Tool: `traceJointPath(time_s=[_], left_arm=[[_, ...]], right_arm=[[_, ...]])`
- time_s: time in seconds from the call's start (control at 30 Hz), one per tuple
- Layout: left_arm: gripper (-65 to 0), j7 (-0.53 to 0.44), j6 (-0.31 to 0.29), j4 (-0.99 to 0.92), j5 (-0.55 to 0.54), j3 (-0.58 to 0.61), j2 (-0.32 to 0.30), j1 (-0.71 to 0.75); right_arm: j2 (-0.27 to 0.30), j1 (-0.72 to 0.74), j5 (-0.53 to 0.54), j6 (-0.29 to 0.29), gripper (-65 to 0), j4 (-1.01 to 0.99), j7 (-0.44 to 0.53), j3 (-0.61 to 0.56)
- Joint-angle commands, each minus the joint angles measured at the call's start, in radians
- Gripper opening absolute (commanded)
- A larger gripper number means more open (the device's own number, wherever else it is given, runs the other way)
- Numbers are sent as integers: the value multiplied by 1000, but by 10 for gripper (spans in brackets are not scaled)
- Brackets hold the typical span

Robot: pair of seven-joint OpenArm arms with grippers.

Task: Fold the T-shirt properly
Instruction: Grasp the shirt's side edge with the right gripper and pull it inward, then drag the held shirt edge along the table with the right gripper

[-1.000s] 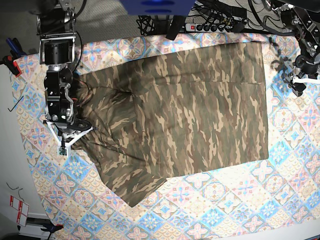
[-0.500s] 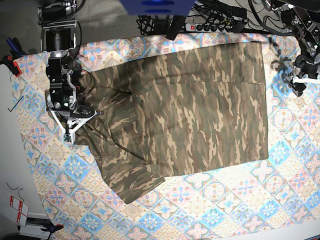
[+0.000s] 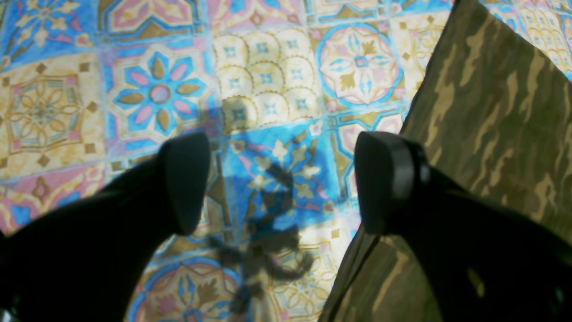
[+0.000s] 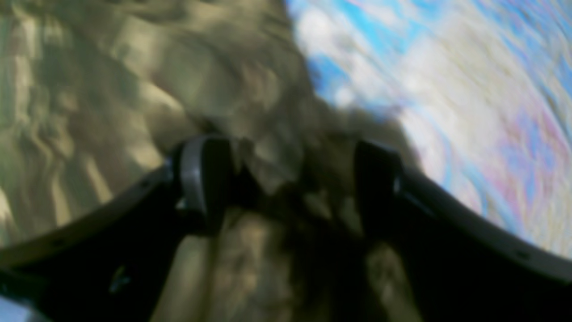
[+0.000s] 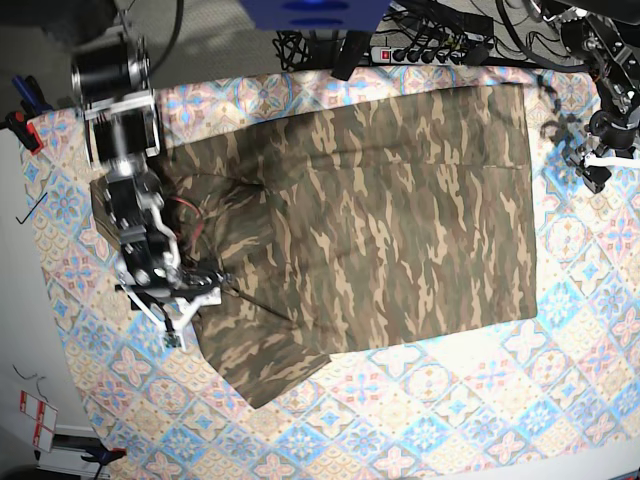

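The camouflage T-shirt (image 5: 380, 210) lies spread over the tile-patterned tablecloth (image 5: 450, 400), with a rumpled sleeve part at its front left (image 5: 260, 360). My right gripper (image 5: 205, 283) hovers over the shirt's left edge. In the blurred right wrist view its jaws (image 4: 288, 183) stand open, with bunched T-shirt (image 4: 111, 89) fabric between and below them. My left gripper (image 5: 588, 165) is at the far right, just off the shirt's right edge. The left wrist view shows this gripper (image 3: 283, 183) open over bare tablecloth (image 3: 161, 89), with the T-shirt (image 3: 491, 112) edge beside its right finger.
A power strip (image 5: 430, 50) and cables lie behind the table's back edge. A black clamp (image 5: 22, 110) and a hex key (image 5: 35, 205) sit off the cloth at the left. The cloth's front strip (image 5: 400, 440) is bare.
My right arm has swung toward the front and right along the shirt's left edge, and its jaws have gone from shut to open, letting the fabric go. The left arm has not moved.
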Motion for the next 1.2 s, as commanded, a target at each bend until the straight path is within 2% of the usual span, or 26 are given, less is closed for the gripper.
traceJointPath(time_s=[0.0, 0.2, 0.43, 0.57, 0.8, 0.93, 1.07, 1.17], left_arm=[[-153, -18, -2, 16, -6, -7, -21, 0], [-153, -18, -2, 16, -5, -10, -21, 9], [-153, -18, -2, 18, -6, -11, -21, 20], [-153, -18, -2, 18, -6, -11, -21, 20], [-153, -18, -2, 18, -6, -8, -21, 20], [-153, -18, -2, 18, -6, -10, -21, 20], [-153, -18, -2, 18, -6, -13, -21, 22], [-153, -18, -2, 16, -6, -13, -21, 22]], right_arm=[[14, 51, -6, -4, -221, -30, 45, -19], [13, 159, -9, -6, -221, -260, 160, -129], [11, 216, -9, -6, -221, -461, 301, -194], [11, 216, -9, -4, -222, -471, 323, -197], [-38, 216, -9, -4, -226, -474, 324, -197], [-60, 216, -9, -3, -307, -504, 329, -197], [-72, 240, -10, -3, -391, -599, 381, -197], [-72, 242, -10, -6, -502, -631, 429, -191]])
